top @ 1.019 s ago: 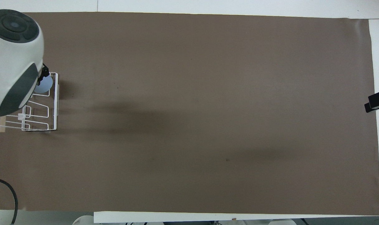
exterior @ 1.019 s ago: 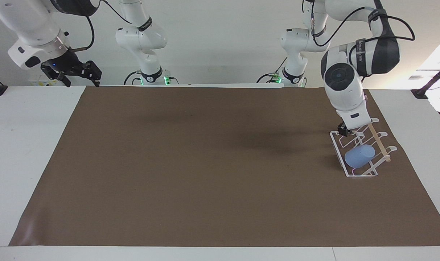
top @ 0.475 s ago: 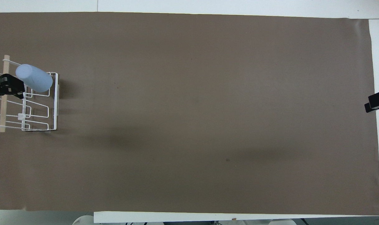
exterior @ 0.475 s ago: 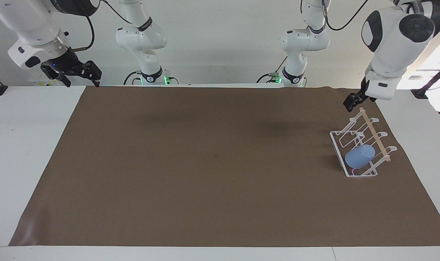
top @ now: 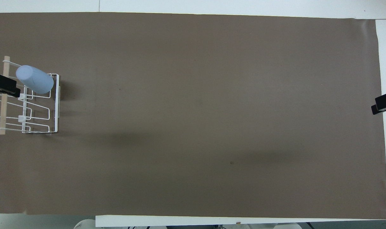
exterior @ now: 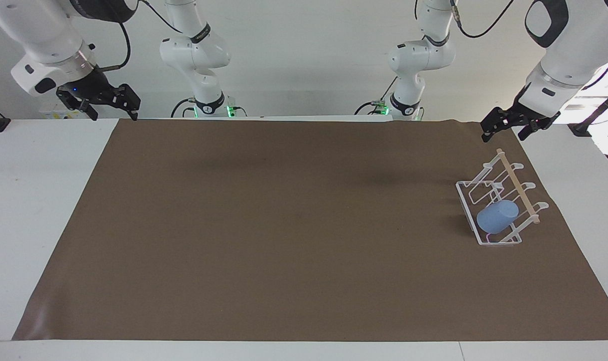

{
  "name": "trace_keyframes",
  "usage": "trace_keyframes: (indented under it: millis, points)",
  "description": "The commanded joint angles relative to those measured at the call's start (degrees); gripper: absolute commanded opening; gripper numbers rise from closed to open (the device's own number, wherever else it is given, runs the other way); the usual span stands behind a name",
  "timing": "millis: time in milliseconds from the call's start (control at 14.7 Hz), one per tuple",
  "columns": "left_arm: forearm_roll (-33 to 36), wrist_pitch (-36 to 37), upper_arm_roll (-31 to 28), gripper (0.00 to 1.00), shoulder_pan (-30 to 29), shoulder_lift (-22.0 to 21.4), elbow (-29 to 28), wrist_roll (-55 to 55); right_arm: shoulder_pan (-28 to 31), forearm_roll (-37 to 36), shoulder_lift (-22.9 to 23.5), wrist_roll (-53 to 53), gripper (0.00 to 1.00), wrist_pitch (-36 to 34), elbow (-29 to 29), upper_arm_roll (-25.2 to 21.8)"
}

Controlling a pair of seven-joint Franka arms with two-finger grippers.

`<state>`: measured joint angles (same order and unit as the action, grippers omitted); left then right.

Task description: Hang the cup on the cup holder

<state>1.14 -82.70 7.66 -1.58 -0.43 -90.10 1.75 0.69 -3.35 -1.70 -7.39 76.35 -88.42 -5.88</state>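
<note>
1. The cup sits tilted on a prong of the cup holder, its closed end pointing up and away from the rack's base — by the look of it, the hanging is done.
2. The cup holder stands on the brown mat near the edge of the surface at the left arm's end, about midway along it. The cup is on the prong at the rack's end farthest from the robots.
3. The left tool is up in the air over that end of the mat, apart from the rack and the cup. Its two fingers look spread wide, and nothing is between them.
4. The right tool waits raised over the corner of the surface at the right arm's end — fingers parted, carrying nothing.
5. What is left, as I judge it, is little: the left arm only needs to clear away and settle, provided the cup stays put on its prong.
</note>
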Motion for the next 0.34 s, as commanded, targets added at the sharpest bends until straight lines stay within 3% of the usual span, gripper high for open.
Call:
trace_keyframes:
  millis: [0,272]
  points:
    - [-0.61,4.38,-0.8,1.0,2.8,1.22,2.99,1.58,0.37,0.01,-0.85,0.1,0.99,-0.32,-0.79,0.34]
    - [-0.53,4.65,-1.33,1.0,3.42,1.48,3.7,3.08,0.37,0.01,-0.85,0.1,0.99,-0.41,-0.79,0.34]
